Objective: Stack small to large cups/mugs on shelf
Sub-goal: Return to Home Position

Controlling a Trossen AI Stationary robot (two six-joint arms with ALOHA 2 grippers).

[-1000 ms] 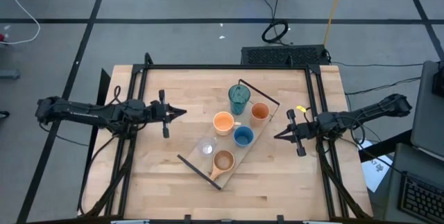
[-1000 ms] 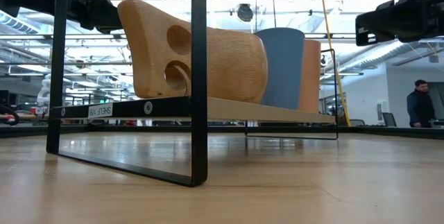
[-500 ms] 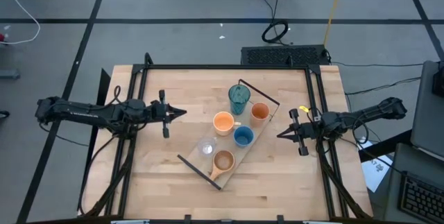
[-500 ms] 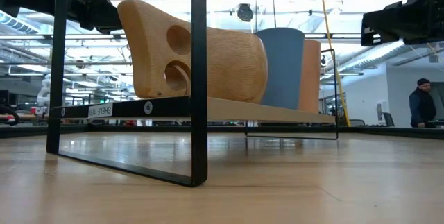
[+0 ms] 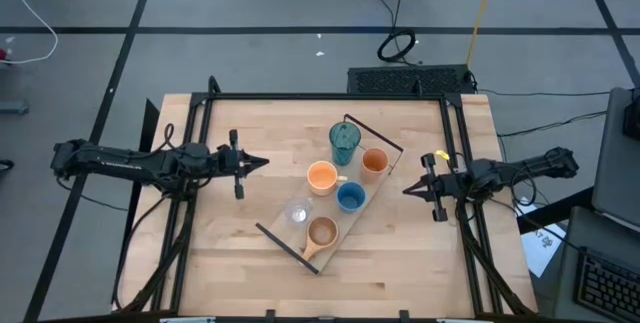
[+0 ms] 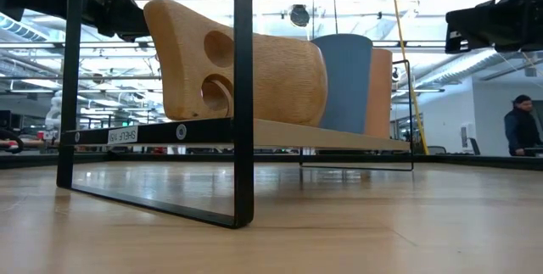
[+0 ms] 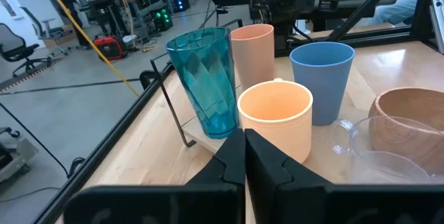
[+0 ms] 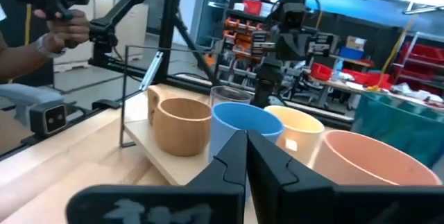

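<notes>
The light-wood shelf lies slantwise on the table, near the centre. Six cups stand on it: the teal tumbler, an orange cup, an orange mug, the blue cup, the clear cup and the tan handled mug. My left gripper is shut and empty, held level left of the shelf and pointing at the cups. My right gripper is shut and empty, right of the shelf and pointing at the blue cup.
Black frame rails run along the table's far edge and sides. Bare tabletop lies left of the shelf and along the near edge. A person stands far off in the room, and a person's hand shows beyond the table.
My right gripper has drawn back a little toward the table's right edge, away from the shelf, still shut. The cups and the shelf have not moved.
</notes>
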